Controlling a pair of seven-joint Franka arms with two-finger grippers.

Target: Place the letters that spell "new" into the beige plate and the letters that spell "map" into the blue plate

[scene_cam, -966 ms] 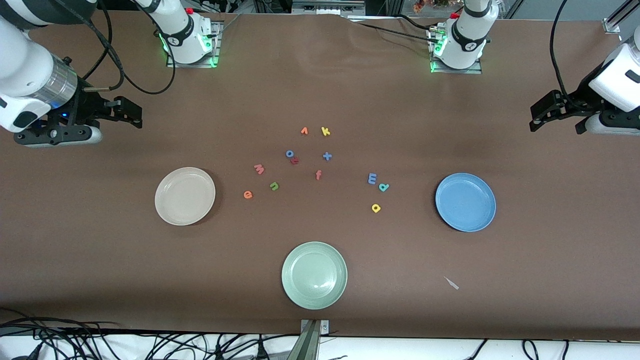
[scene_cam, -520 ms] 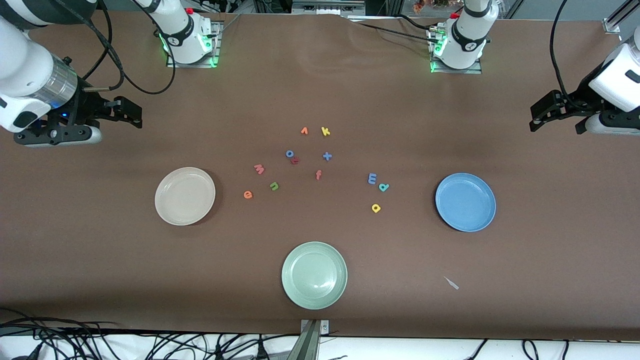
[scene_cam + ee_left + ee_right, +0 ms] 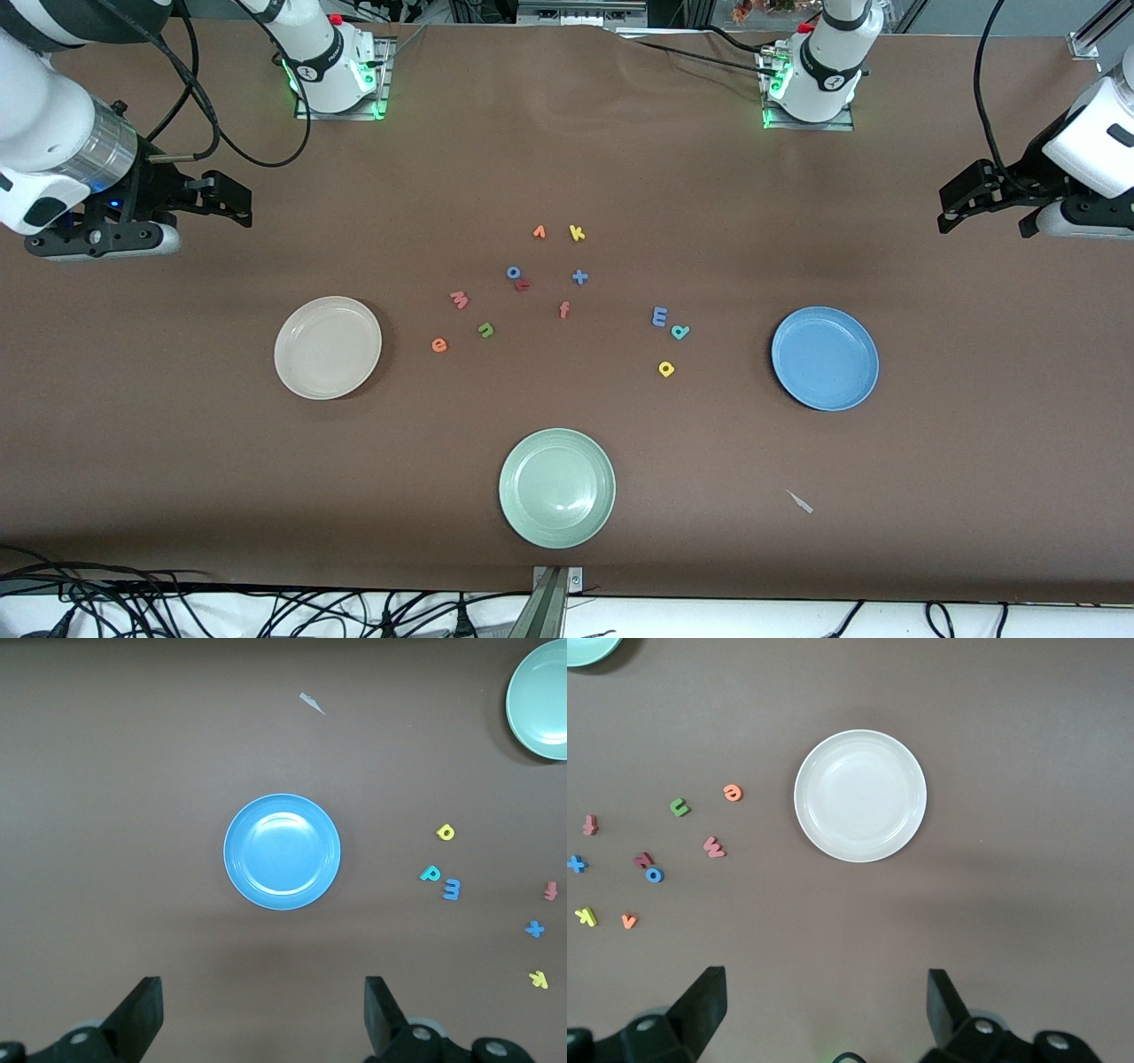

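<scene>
three plates (image 3: 328, 347), twelve letters (image 3: 520, 283) — two arms waiting

No visible change anywhere since earlier.

Foam letters (image 3: 567, 292) e, n, w, o, k, f, m on table (image 3: 177, 461)

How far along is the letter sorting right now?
Nothing is sorted yet. The beige plate and blue plate hold nothing. The w, n and e lie on the table beside the beige plate; the m, teal letter and yellow letter lie beside the blue plate. The left gripper and right gripper wait open, holding nothing. All six moves remain.
</scene>
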